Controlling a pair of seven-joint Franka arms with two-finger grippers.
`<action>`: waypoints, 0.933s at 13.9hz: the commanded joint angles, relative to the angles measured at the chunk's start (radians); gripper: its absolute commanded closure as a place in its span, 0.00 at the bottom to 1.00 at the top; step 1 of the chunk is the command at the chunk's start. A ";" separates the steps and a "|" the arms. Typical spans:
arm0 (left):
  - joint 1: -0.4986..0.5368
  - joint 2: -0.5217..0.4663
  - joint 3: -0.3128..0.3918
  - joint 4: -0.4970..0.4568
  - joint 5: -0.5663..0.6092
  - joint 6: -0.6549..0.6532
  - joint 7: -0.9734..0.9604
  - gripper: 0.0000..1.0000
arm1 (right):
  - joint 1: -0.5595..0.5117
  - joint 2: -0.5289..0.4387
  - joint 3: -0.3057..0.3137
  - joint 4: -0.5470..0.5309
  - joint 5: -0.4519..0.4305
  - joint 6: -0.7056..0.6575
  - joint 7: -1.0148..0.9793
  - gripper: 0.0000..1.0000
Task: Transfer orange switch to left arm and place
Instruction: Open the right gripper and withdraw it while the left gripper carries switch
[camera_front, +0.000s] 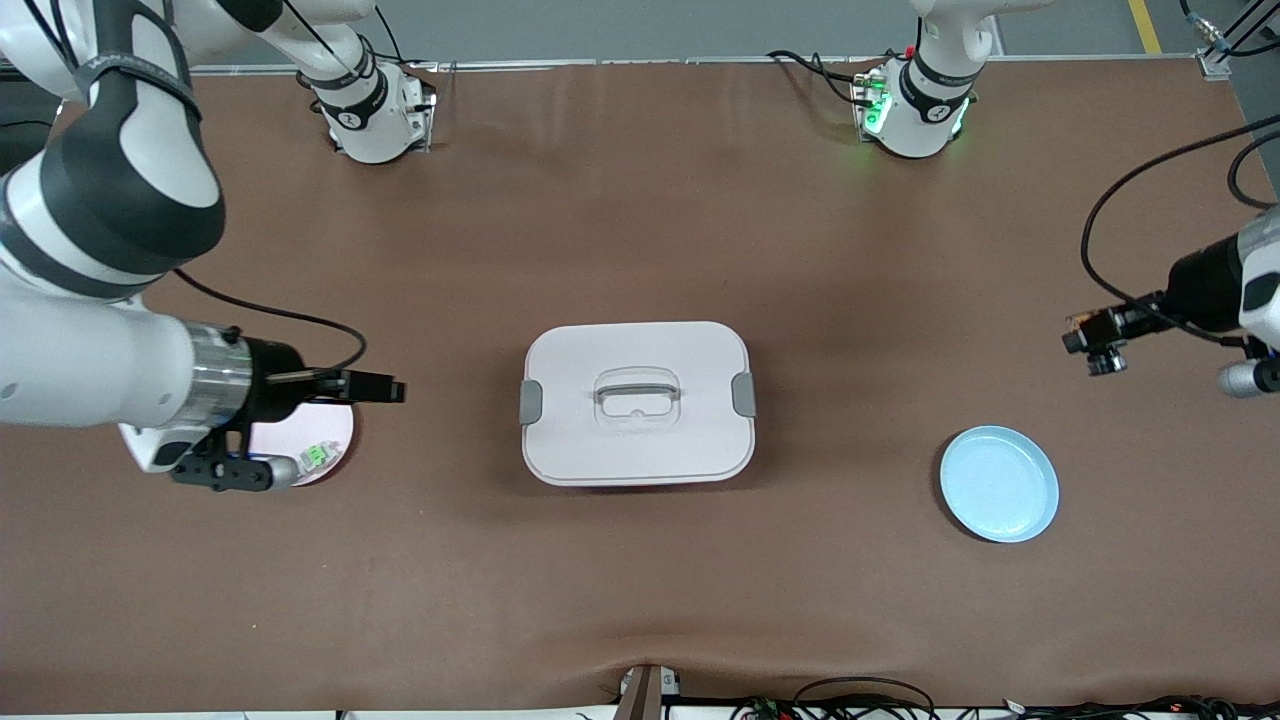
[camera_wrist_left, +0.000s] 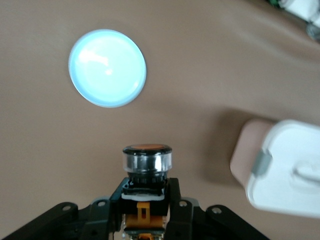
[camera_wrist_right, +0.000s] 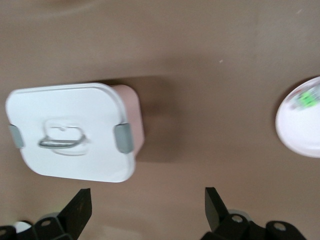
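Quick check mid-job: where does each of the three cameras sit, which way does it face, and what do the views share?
Front view: high across the table, facing both arm bases; right gripper over the pink plate.
Left wrist view: looks down; left gripper shut on the orange switch, blue plate below.
Right wrist view: looks down past the open right gripper.
Shared: the box.

The high front view faces both robots; both wrist views look down, sharing the box (camera_front: 637, 403).

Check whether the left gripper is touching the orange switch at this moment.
Touching. The left wrist view shows the left gripper shut on the orange switch, its black fingers pressed against both sides of the switch's body, holding it in the air above the table.
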 joint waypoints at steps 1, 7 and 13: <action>-0.003 0.053 -0.003 0.011 0.056 0.061 -0.099 1.00 | -0.033 -0.028 0.013 -0.012 -0.117 -0.017 -0.198 0.00; -0.003 0.121 0.038 0.011 0.102 0.116 -0.467 1.00 | -0.092 -0.072 0.012 -0.021 -0.378 -0.014 -0.364 0.00; -0.052 0.236 0.037 0.011 0.302 0.222 -0.881 1.00 | -0.119 -0.130 0.010 -0.021 -0.390 -0.017 -0.363 0.00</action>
